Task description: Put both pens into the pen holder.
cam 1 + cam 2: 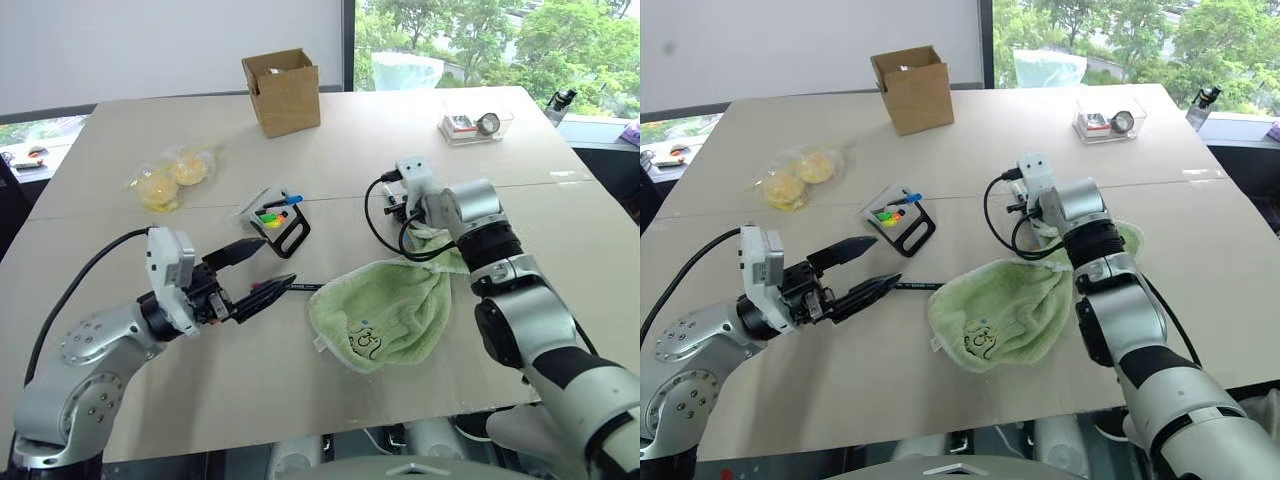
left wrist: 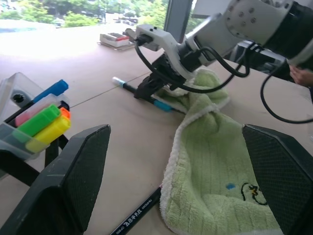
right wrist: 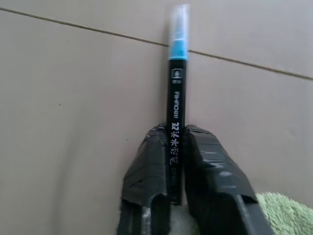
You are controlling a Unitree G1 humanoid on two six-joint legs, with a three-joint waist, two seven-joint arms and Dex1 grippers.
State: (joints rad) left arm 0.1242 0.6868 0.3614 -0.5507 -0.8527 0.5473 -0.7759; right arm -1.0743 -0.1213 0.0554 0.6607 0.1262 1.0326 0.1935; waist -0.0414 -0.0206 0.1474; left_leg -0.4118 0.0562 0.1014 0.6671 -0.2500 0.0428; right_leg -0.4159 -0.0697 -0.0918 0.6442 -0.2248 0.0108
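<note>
I have the right gripper [image 3: 177,161] clamped on the blue-capped pen [image 3: 176,105] lying on the table beside the green towel [image 1: 385,310], to lift it toward the pen holder [image 1: 275,218], left gripper [image 1: 255,268] wide open.

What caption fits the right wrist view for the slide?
Right gripper shut on the blue-capped pen, which points out over the tan table, green towel at the frame corner.

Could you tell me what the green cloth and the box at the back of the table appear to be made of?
The green cloth looks like soft terry or knit fabric: ribbed, fuzzy, rumpled into folds. The box looks like plain matte brown cardboard, with open flaps and creased edges.
</note>
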